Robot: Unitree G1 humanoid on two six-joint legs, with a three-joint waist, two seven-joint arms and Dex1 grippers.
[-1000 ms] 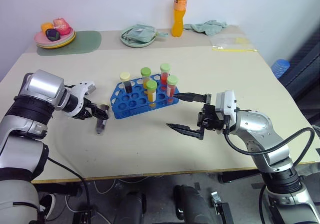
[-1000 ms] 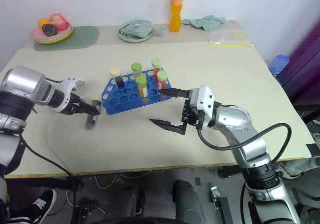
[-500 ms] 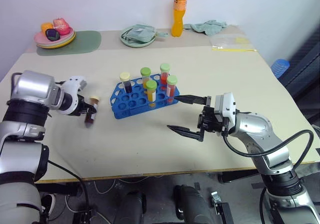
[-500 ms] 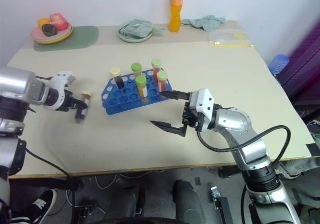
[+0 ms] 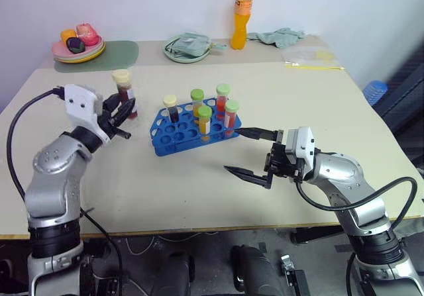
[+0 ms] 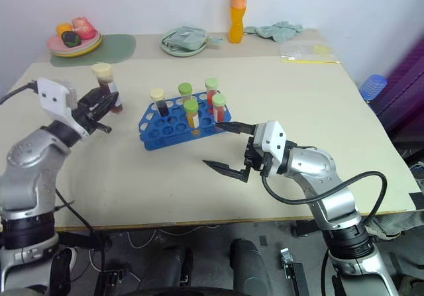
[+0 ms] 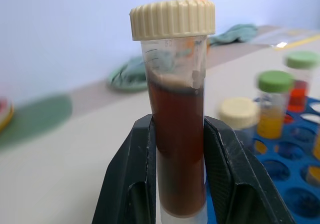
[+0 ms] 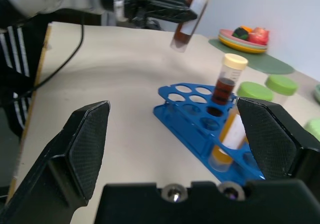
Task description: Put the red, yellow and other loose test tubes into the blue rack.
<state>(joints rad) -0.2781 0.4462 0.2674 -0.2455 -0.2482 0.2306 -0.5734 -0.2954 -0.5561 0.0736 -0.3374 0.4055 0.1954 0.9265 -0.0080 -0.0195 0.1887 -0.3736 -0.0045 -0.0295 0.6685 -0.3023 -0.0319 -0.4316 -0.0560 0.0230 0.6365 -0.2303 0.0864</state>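
Observation:
The blue rack (image 5: 173, 138) stands mid-table and holds several capped tubes: a cream-capped dark one (image 5: 170, 108), green-capped yellow ones (image 5: 205, 118) and green-capped red ones (image 5: 230, 112). To the left of the rack, above the table, my left gripper (image 5: 121, 112) is shut on a loose test tube (image 5: 124, 95) with red-brown liquid and a cream cap, held upright. In the left wrist view the tube (image 7: 177, 124) sits between both black fingers (image 7: 132, 179). My right gripper (image 5: 246, 154) hovers to the right of the rack, open and holding nothing.
Along the far edge are an orange drink bottle (image 5: 242, 14), a green plate with a cloth (image 5: 189, 46), a plate of toy food (image 5: 78, 44) on a green mat, a teal cloth (image 5: 281, 36) and a clear bag (image 5: 308, 56).
My left gripper closed on the tube lying on the table, lifted it and turned it upright. The right arm has stayed where it was.

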